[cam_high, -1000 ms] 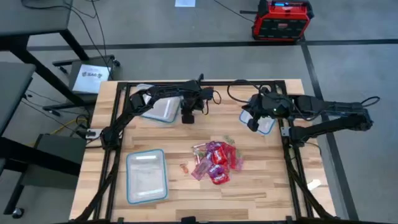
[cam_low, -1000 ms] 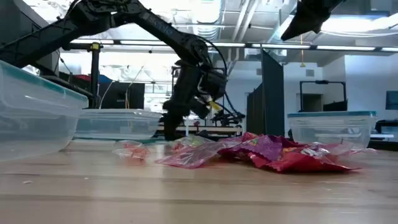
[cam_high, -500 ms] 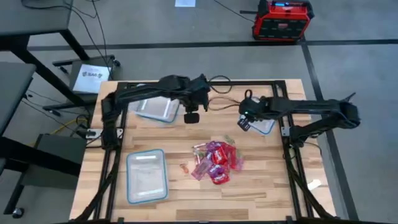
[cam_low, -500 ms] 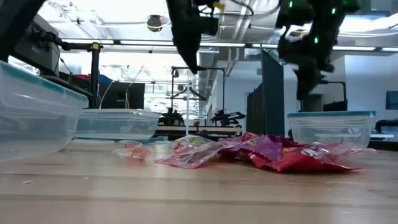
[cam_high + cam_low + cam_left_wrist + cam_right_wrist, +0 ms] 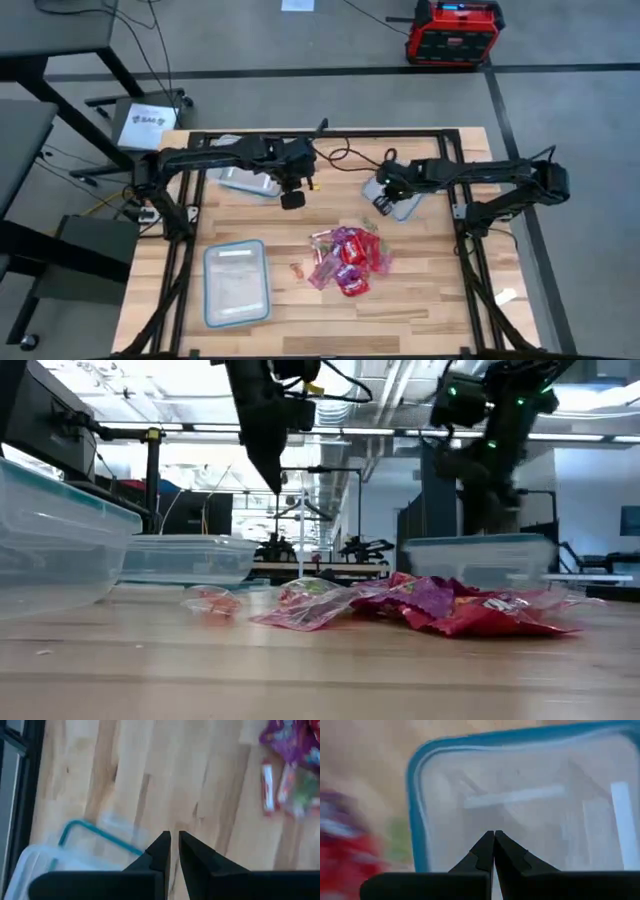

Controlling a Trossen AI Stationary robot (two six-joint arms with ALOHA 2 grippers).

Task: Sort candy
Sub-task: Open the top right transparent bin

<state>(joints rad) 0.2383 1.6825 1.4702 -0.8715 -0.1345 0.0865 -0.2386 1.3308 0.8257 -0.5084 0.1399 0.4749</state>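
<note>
Red and pink candy [image 5: 347, 260] lies heaped mid-bench, nearer the right tool [image 5: 374, 201], fingers pressed together; left tool [image 5: 292, 200], nearly closed, hovers farther off.

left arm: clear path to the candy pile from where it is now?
Probably yes. The left gripper hangs above bare wood, fingers nearly shut and empty. The candy pile lies uncovered in mid-table, with nothing between. The right gripper sits over a clear container, off that path.
</note>
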